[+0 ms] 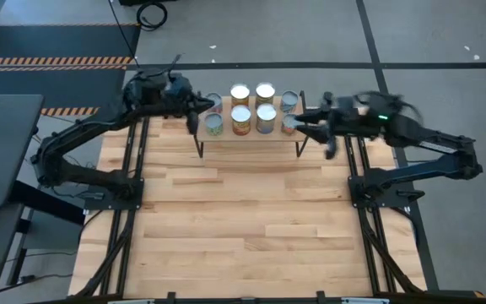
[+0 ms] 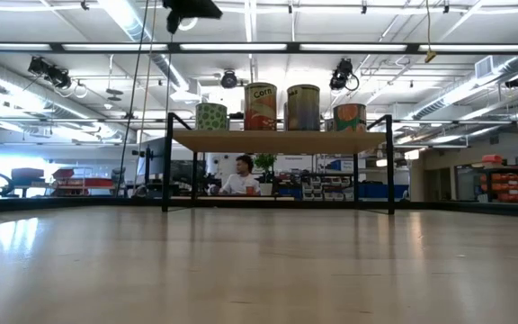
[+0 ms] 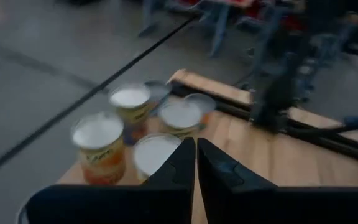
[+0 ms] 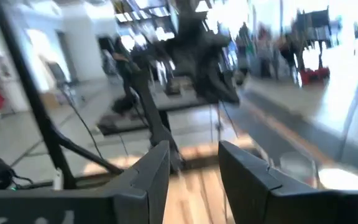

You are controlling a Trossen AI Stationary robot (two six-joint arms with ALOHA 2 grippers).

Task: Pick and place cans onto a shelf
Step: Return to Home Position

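At worktop height only four of the cans (image 2: 261, 106) show along the shelf (image 2: 277, 140), and the rest stand hidden behind them. From above, all eight are round with shiny tops. They sit in two rows on the light-wood shelf at the far side of the planked worktop (image 1: 251, 219). The near-right one is partly covered by the right tool (image 1: 299, 123). That tool is partly closed and empty at the shelf's right end. The left tool (image 1: 198, 111), clenched on nothing, is at the left end.
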